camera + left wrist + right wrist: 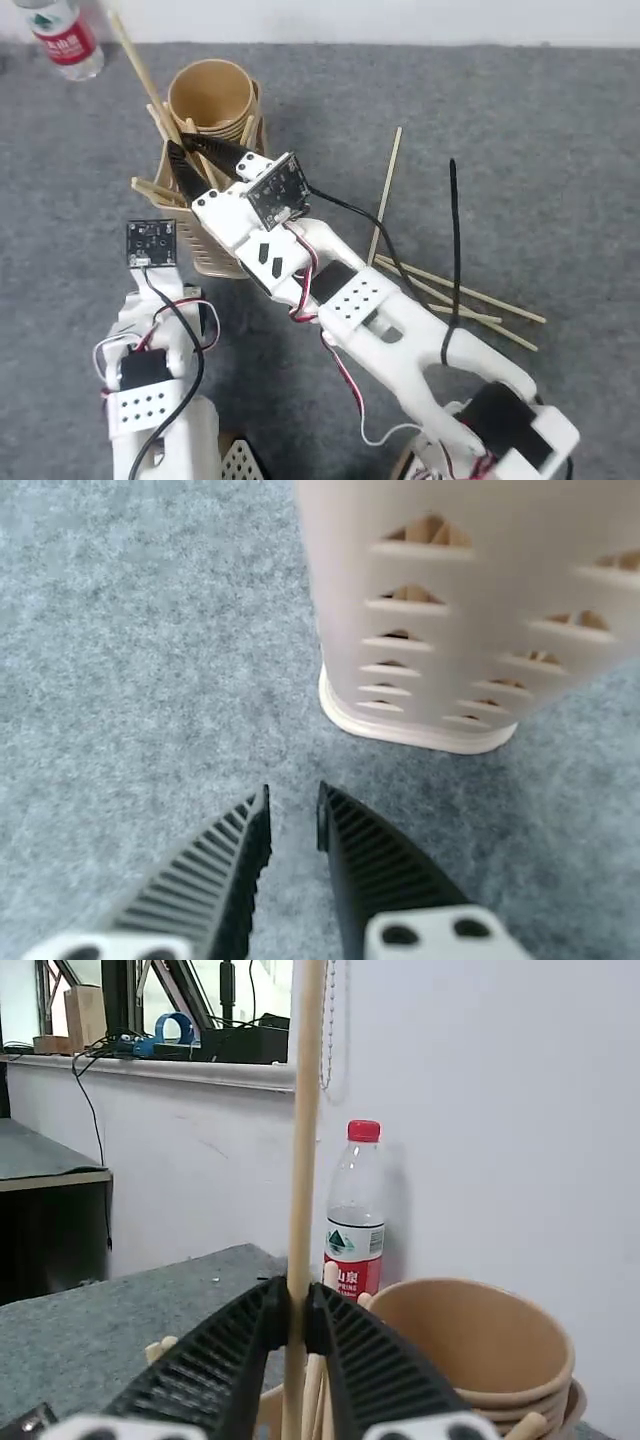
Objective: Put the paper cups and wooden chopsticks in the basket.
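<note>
Over the basket (200, 250) mouth: right gripper (298, 1310) clamped on one wooden chopstick (305, 1110), long axis upright, lower end beside stacked paper cups (212, 95). Left gripper (293, 798) narrow-gapped, empty, near basket foot. Loose chopsticks (500, 304) nearer right arm.

A grey, felt-like carpet (560, 130) covers the table, its nap flecked light and dark. At its far edge rises a plain white wall (480, 1080), and a plastic water bottle (352, 1210) with a red cap and red label stands close against it. Higher up runs a white window sill (150, 1068), and the window (265, 990) above it lets in pale daylight between dark frames. On the sill sit a cardboard box (85, 1015), a blue ring (178, 1028) and tangled black cables (240, 1035); one cable hangs down the wall. A bead chain (330, 1020) hangs beside the window. A dark desk (40, 1160) stands below the sill
</note>
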You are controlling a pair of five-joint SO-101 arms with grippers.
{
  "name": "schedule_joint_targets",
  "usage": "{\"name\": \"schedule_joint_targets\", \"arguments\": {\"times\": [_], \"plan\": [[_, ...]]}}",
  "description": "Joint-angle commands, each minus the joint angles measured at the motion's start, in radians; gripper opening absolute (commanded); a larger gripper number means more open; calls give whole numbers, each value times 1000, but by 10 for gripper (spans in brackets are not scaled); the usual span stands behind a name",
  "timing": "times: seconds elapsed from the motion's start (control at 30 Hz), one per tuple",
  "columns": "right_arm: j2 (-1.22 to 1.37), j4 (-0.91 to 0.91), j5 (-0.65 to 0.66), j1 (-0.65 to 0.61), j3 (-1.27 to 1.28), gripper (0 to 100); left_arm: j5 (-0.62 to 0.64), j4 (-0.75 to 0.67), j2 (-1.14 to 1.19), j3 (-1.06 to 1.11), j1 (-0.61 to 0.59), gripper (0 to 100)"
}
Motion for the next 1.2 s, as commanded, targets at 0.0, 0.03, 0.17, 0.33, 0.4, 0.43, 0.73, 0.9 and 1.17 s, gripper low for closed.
{"name": "schedule_joint_targets", "arguments": {"times": [0.0,0.03,0.17,0.33,0.4,0.43,0.73,0.9,1.17], "plan": [[-8,-22,17,-12,-64,10,-12,-31,-11,-5,3,70],[-10,-21,17,-15,-66,31,-15,-31,-11,-5,3,70],[-10,24,17,-36,-64,221,-43,-31,-11,-5,3,70],[-27,90,17,-45,-71,273,-44,-31,-11,-5,3,70],[-84,94,17,-21,-71,236,-44,-31,-11,-5,3,70],[-128,96,17,-5,-71,212,-44,-31,-11,-5,3,70],[-588,673,-41,325,-207,132,-44,-29,-11,-5,3,70],[-579,920,-238,579,-267,141,-44,-29,-11,-5,2,70],[-306,1104,-275,619,-273,180,-43,-29,-11,-5,-2,70]]}}
